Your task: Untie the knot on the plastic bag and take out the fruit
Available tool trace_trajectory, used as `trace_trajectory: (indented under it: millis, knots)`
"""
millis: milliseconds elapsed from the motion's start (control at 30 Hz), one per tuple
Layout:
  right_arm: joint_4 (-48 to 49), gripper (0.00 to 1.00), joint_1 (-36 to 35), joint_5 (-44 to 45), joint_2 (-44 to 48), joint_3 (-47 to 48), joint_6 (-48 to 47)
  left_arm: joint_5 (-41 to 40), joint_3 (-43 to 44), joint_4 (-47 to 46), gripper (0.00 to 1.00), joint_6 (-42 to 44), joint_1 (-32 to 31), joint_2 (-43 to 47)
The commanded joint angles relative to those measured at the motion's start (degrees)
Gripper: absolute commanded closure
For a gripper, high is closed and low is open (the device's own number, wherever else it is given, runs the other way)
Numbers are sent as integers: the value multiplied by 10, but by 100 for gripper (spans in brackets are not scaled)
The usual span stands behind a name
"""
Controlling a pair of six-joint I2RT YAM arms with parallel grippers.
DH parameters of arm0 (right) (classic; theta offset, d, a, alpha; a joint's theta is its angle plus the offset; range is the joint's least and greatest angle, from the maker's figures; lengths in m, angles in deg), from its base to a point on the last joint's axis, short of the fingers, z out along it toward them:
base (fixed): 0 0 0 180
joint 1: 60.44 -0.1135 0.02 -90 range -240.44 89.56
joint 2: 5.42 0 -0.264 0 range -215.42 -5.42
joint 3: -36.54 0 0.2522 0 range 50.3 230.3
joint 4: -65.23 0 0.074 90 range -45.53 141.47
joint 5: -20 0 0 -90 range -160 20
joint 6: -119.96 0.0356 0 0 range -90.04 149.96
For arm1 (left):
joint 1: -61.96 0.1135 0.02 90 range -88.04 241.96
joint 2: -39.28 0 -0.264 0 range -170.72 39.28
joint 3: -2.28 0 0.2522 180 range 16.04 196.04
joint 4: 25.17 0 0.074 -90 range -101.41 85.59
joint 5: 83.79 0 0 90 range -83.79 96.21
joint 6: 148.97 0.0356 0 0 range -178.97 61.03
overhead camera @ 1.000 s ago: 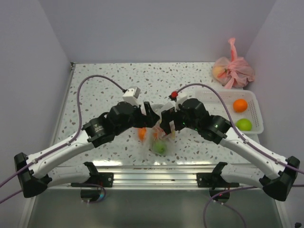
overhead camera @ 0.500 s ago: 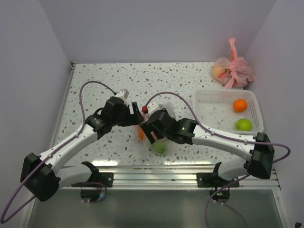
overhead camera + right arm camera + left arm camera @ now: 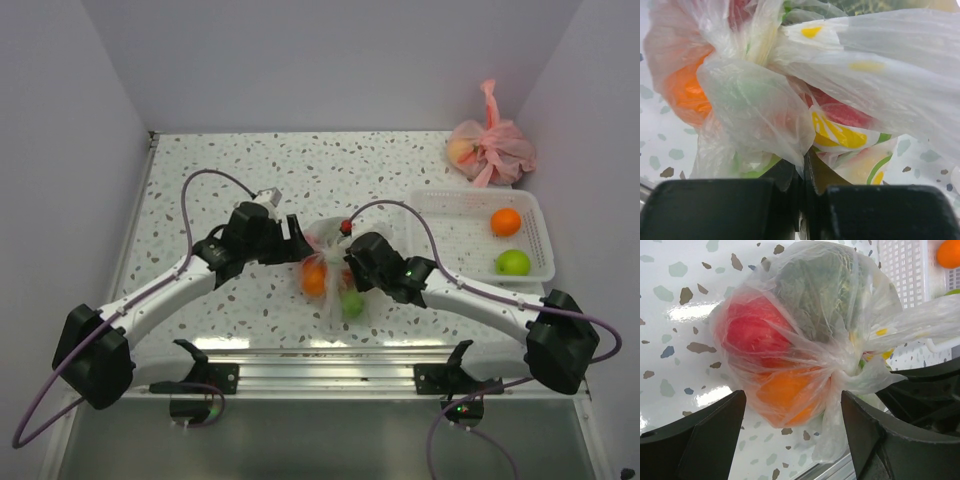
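Right gripper (image 3: 802, 172) is clamped tight on a thin fold of the plastic bag (image 3: 330, 240), prob. right beside the knot (image 3: 850, 376), tho crinkled film crowds that view. Left gripper (image 3: 793, 401) stands wide apart w/ both fingers above the bag's left side, gripping nothing. Bag lies mid-front on the speckled table (image 3: 200, 160), between both arms, w/ the fruit (image 3: 785, 400) inside: orange, red, one dark green lumpy. White basket (image 3: 440, 215) at right holds an orange ball (image 3: 506, 221) and a green ball (image 3: 514, 262).
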Motion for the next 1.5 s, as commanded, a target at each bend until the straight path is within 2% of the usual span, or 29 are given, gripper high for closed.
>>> trace_trajectory:
  millis: [0, 267, 467, 567, 667, 700, 767, 800, 833, 1000, 1233, 1367, 1433, 1467]
  knots:
    - [57, 100, 0, -56, 19, -14, -11, 23, 23, -54, 18, -10, 2, -22]
    - [77, 100, 0, -74, 30, -28, -22, -27, 53, -83, 20, -55, -23, -75]
    - [83, 100, 0, -79, 30, -33, -23, -51, 52, -129, 25, -106, -32, -98]
    - [83, 100, 0, -79, 31, -34, -25, -74, 57, -127, 32, -112, -41, -115]
    - [86, 100, 0, -79, 36, -37, -24, -80, 46, -139, 44, -122, -45, -125]
    - [87, 100, 0, -78, 38, -37, -25, -80, 41, -143, 58, -124, -45, -126]
    - [87, 100, 0, -77, 41, -40, -26, -85, 31, -146, 74, -129, -47, -124]
    - [87, 100, 0, -75, 43, -41, -25, -87, 27, -146, 91, -129, -47, -122]
    - [87, 100, 0, -68, 47, -41, -24, -96, 25, -146, 100, -128, -47, -119]
    - [66, 100, 5, -21, 72, -46, -24, -129, 39, -110, 100, -87, -25, -70]
    - [53, 100, 91, 9, 158, -83, 40, -173, 48, -5, 100, -6, 78, 23]
    - [51, 100, 113, -4, 191, -92, 49, -203, 56, 48, 100, 34, 103, 56]
    - [49, 100, 112, -45, 179, -70, 20, -181, 62, 65, 100, 48, 103, 60]
    - [40, 96, 112, -69, 171, -58, 7, -167, 62, 66, 100, 50, 102, 66]
